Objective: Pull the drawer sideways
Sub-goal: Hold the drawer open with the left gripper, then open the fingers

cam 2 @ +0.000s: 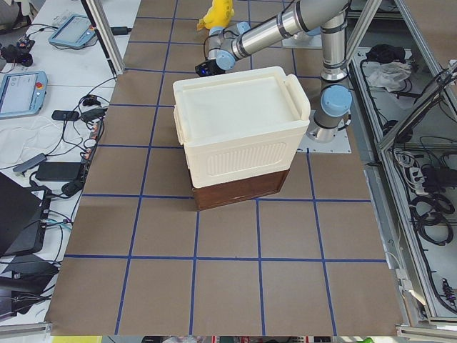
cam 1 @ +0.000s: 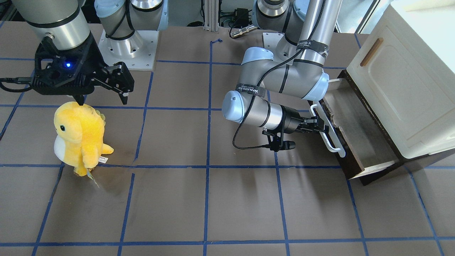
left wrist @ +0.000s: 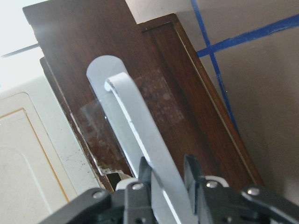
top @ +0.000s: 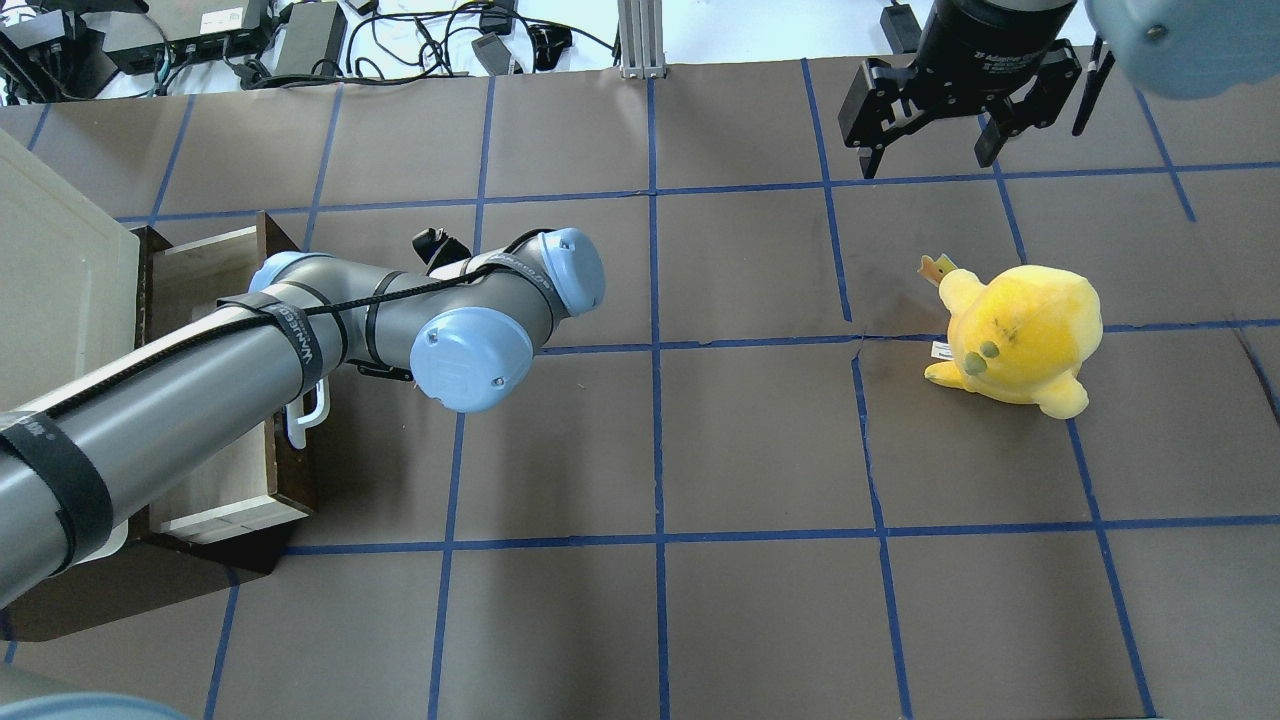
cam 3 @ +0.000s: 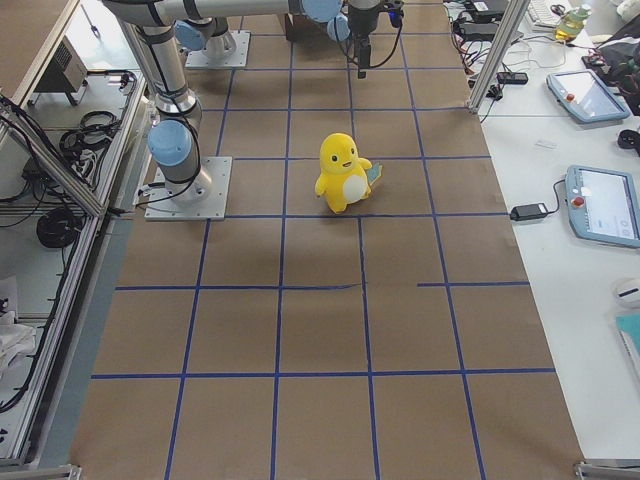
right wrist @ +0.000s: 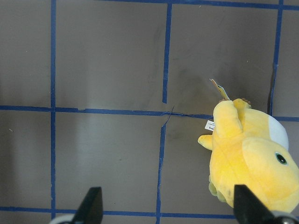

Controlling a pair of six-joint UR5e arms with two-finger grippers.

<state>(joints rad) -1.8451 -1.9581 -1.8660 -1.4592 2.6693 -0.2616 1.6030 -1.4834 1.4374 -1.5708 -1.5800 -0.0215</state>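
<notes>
Clearly the pull is done, and letting go of the handle is next. The left gripper (left wrist: 168,170) is clamped on the white loop handle (left wrist: 135,126), one finger on each side of the bar, and it grips somewhat off the bar's middle, toward one end. The drawer (cam 1: 355,135) is at the left end of the table, under the cream cabinet (cam 1: 401,89). It stands partly out, with its pale inner box showing behind the dark front.

To do the pull well, I judge the arm had to draw straight along the drawer's own line of travel, rightward toward the middle of the table. Because the grip is off-centre, any slant in the pull would likely have twisted the box in its opening, so that it bound or dragged the whole cabinet across the table. A level wrist and a slow, even draw were the way to stop the smooth bar sliding between the fingers. The pull had to end before the box left the cabinet.

The right gripper (cam 1: 103,101) hangs with its jaws wide and holds nothing. It is at the right of the table, near the yellow plush toy (cam 1: 80,137) and well apart from the drawer.
</notes>
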